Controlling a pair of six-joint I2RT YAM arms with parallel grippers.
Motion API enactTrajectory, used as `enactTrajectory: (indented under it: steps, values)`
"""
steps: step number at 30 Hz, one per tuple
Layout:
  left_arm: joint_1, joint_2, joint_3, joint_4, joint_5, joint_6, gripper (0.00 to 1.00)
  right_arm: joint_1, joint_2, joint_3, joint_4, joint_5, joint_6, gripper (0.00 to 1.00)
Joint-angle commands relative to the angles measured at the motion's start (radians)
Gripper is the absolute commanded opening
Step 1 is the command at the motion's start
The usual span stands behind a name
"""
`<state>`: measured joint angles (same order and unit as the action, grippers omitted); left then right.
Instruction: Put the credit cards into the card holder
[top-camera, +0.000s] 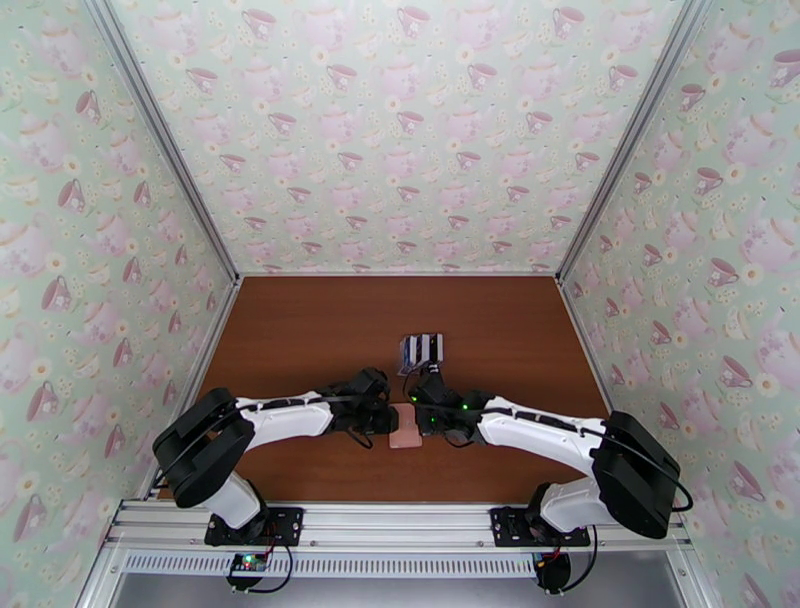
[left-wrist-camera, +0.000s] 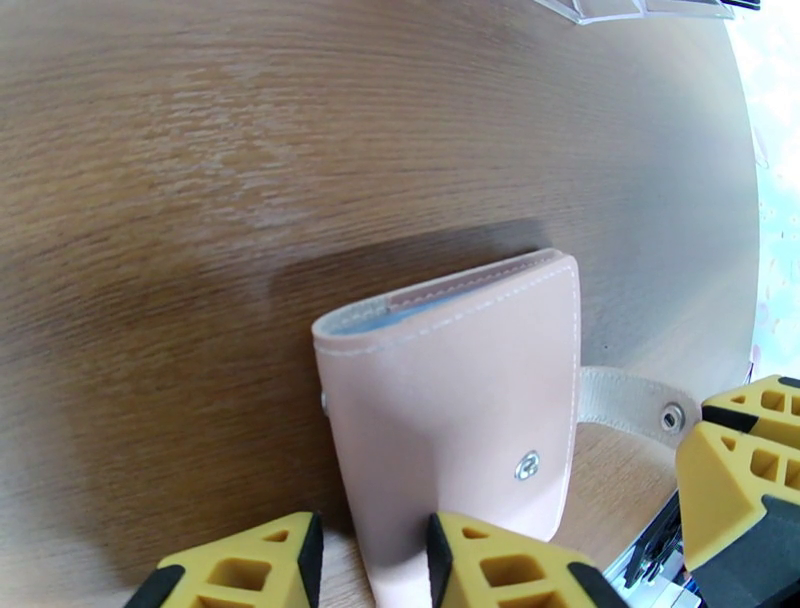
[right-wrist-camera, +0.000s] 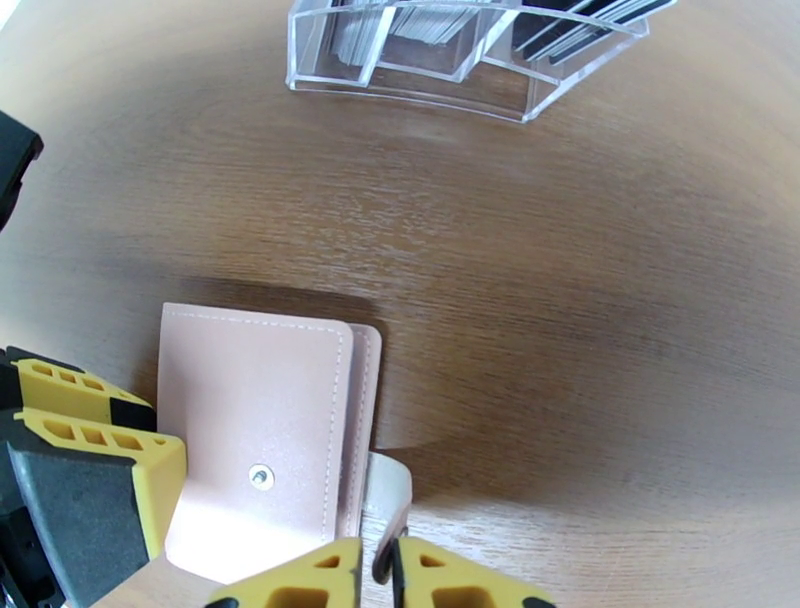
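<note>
The dusty-pink card holder (top-camera: 405, 430) lies folded on the wooden table between both grippers. In the left wrist view its near end (left-wrist-camera: 450, 400) runs in between my left gripper's (left-wrist-camera: 372, 565) yellow fingers, which are partly open. Its snap tab (left-wrist-camera: 625, 403) sticks out to the right, toward my right gripper's fingers (left-wrist-camera: 745, 450). In the right wrist view the tab (right-wrist-camera: 385, 490) sits in the narrow gap of my right gripper (right-wrist-camera: 375, 572), which is shut on it beside the card holder (right-wrist-camera: 260, 410). The credit cards (right-wrist-camera: 430, 22) stand in the clear rack.
The clear slotted rack (top-camera: 421, 348) stands just behind the grippers, with white and black cards upright in it. Patterned walls enclose the table (top-camera: 300, 330) on three sides. Both arms reach inward from the near edge, and my left gripper's fingers (right-wrist-camera: 90, 440) are at the wallet's left side.
</note>
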<state>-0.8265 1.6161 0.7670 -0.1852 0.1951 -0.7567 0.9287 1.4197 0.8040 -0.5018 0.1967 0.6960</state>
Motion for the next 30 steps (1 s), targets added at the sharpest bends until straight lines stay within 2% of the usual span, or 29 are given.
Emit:
enactTrajectory:
  steps: [1, 12, 22, 30]
  values:
    - [-0.003, -0.019, -0.014, -0.001, -0.007, -0.006, 0.35, -0.007, 0.004, 0.004, 0.008, -0.001, 0.007, 0.14]
    - [-0.003, -0.012, -0.015, -0.003, -0.011, -0.008, 0.34, -0.008, -0.020, 0.007, 0.025, -0.021, 0.003, 0.00]
    - [0.000, -0.007, -0.021, 0.004, -0.013, -0.013, 0.23, -0.007, -0.004, 0.011, 0.091, -0.145, -0.005, 0.00]
    - [0.000, -0.007, -0.027, 0.014, -0.013, -0.020, 0.22, -0.008, 0.039, 0.007, 0.118, -0.193, -0.009, 0.00]
